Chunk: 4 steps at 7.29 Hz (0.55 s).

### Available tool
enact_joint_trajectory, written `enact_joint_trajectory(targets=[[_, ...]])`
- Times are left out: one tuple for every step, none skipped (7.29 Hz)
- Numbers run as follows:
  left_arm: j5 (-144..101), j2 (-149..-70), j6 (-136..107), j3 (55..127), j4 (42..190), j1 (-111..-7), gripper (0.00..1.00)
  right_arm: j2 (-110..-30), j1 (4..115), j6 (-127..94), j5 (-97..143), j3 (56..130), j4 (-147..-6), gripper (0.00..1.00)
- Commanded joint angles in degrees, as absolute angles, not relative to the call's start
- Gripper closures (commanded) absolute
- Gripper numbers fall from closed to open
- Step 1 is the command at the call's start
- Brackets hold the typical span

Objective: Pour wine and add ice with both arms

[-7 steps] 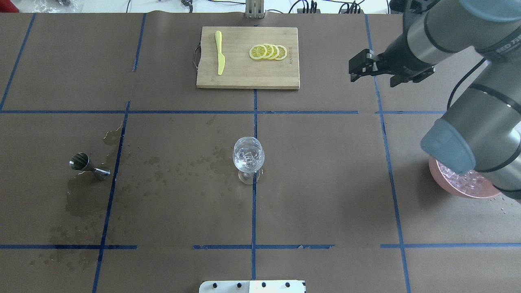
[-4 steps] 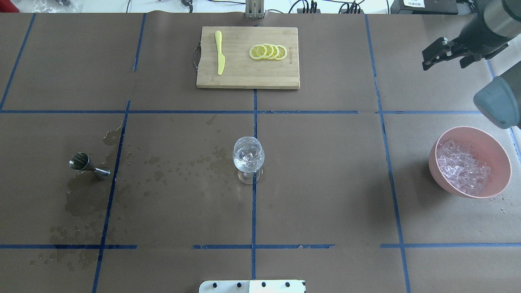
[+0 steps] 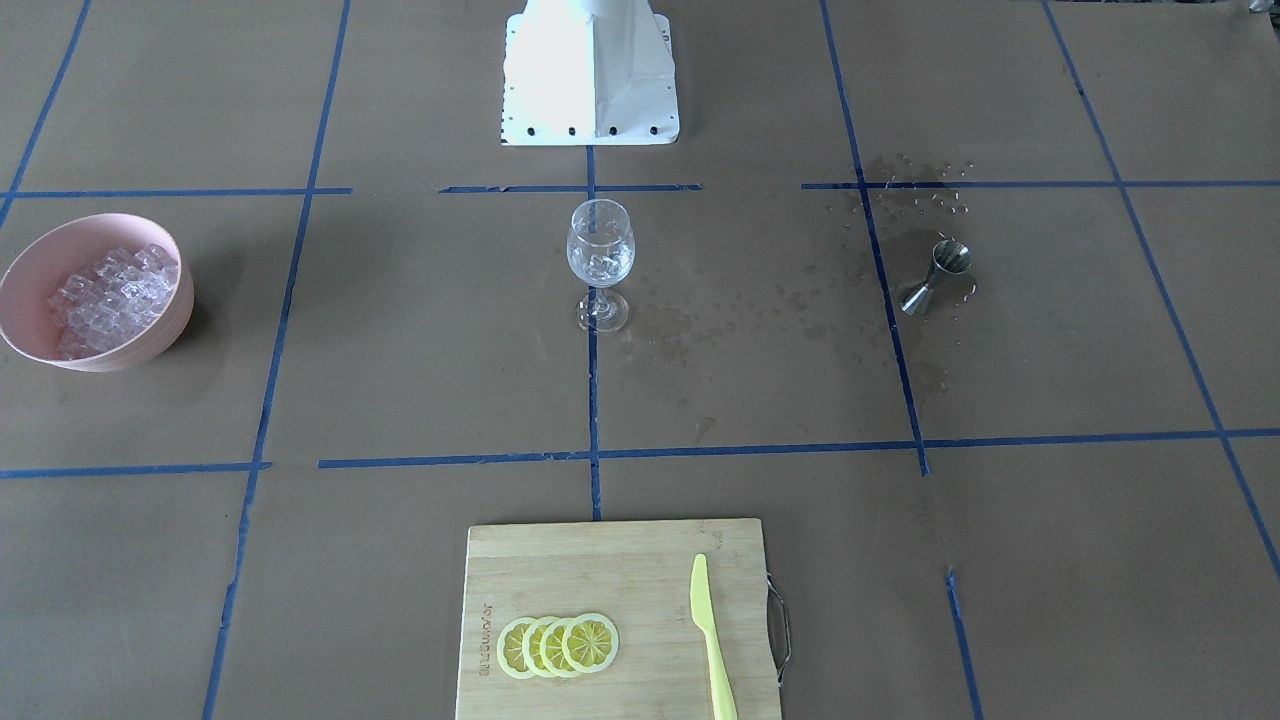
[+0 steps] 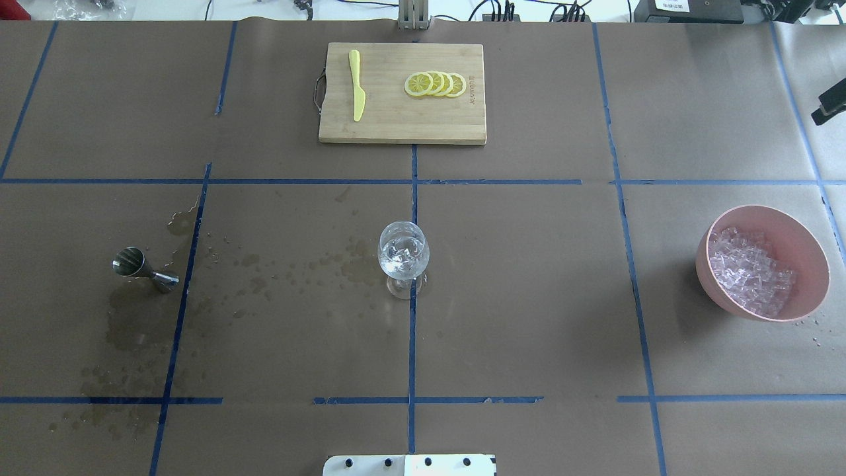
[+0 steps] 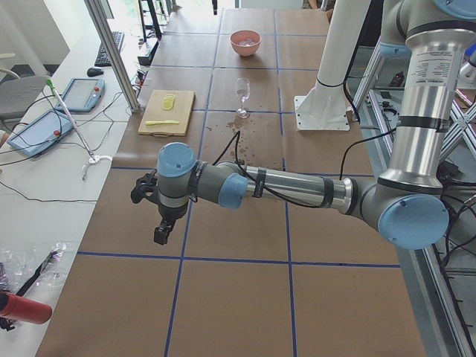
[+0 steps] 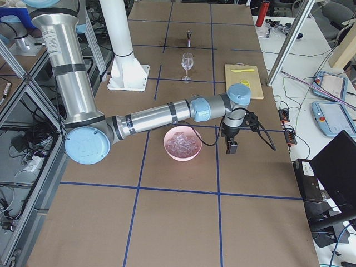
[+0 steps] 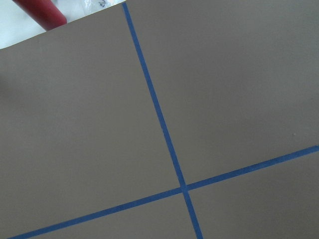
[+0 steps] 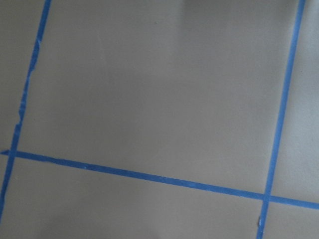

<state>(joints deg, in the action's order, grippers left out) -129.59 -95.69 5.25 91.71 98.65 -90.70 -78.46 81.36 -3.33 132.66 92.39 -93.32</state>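
A wine glass [image 4: 403,254] stands at the table's centre with a few clear ice cubes in it; I cannot make out wine inside it. A pink bowl [image 4: 813,251] at the right holds many ice cubes [image 4: 750,271]. A steel jigger [image 4: 142,268] stands upright at the left among wet stains [image 4: 277,277]. My right gripper [image 6: 230,147] hangs beyond the bowl, off the right end; only a black tip [image 4: 830,107] shows overhead. My left gripper [image 5: 161,235] hangs high over bare paper far off the left end. Both are open.
A bamboo cutting board [image 4: 396,125] at the far side carries lemon slices [image 4: 436,84] and a yellow knife [image 4: 357,86]. The white base block [image 3: 590,70] sits at the robot's edge. A red cylinder [image 5: 22,309] lies off the left end. Both wrist views show mostly brown paper and blue tape.
My right arm has swung from above the table's right part out past the right edge. The pink bowl it covered is now fully in sight. Glass and jigger have not moved.
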Motion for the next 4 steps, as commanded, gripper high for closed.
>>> enact_joint_trajectory(targets=[[-129.6, -94.2, 5.3, 92.0, 92.6, -91.8, 0.0, -83.5, 85.6, 3.3, 135.9, 90.1, -92.6, 0.0], [-129.6, -90.7, 4.8, 93.3, 92.8, -91.7, 0.0, -83.5, 85.6, 3.1, 135.6, 89.7, -92.5, 0.0], [-129.6, -89.8, 2.4, 93.2, 92.7, -91.7, 0.0, -84.5, 85.6, 3.2, 134.7, 89.2, -92.3, 0.0], [-129.7, -87.9, 1.0, 93.1, 93.2, -91.5, 0.0, -84.6, 86.5, 3.0, 134.1, 88.8, -90.6, 0.0]])
